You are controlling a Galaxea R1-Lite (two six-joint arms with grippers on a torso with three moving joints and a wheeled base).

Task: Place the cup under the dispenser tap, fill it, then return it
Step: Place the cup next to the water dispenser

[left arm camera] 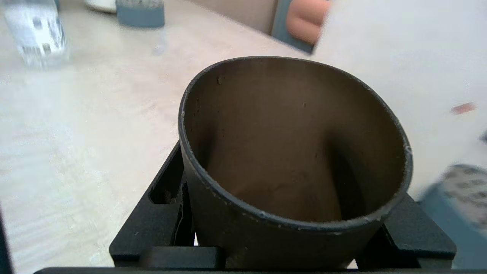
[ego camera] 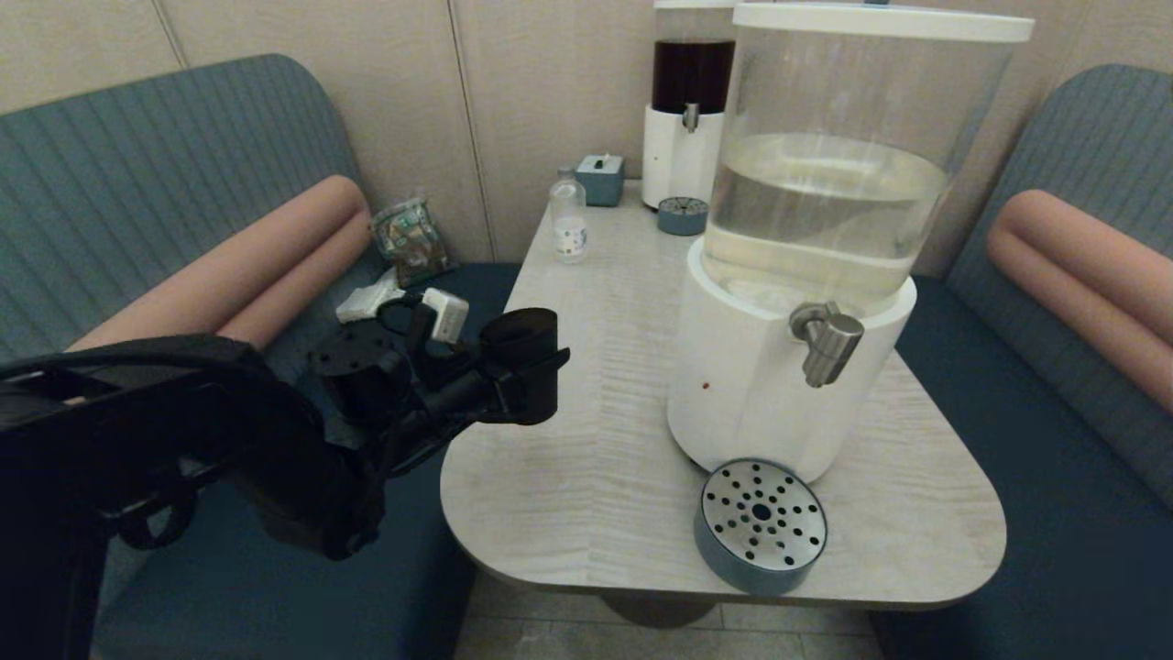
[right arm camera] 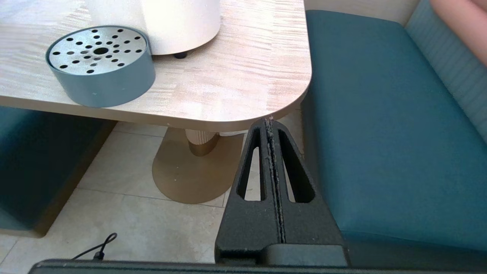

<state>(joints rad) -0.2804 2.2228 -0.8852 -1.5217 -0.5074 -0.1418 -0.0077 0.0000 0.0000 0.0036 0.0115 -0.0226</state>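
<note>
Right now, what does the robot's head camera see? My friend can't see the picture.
The left gripper holds the cup above the table's left edge, short of the dispenser tap. Below the tap sits a round drip tray; a small bottle stands farther back.

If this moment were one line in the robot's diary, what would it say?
left gripper: shut on dark tapered plastic cup, raised at table's left edge | cup: empty | brushed-steel dispenser tap: nothing beneath | right gripper: shut, parked below table
</note>
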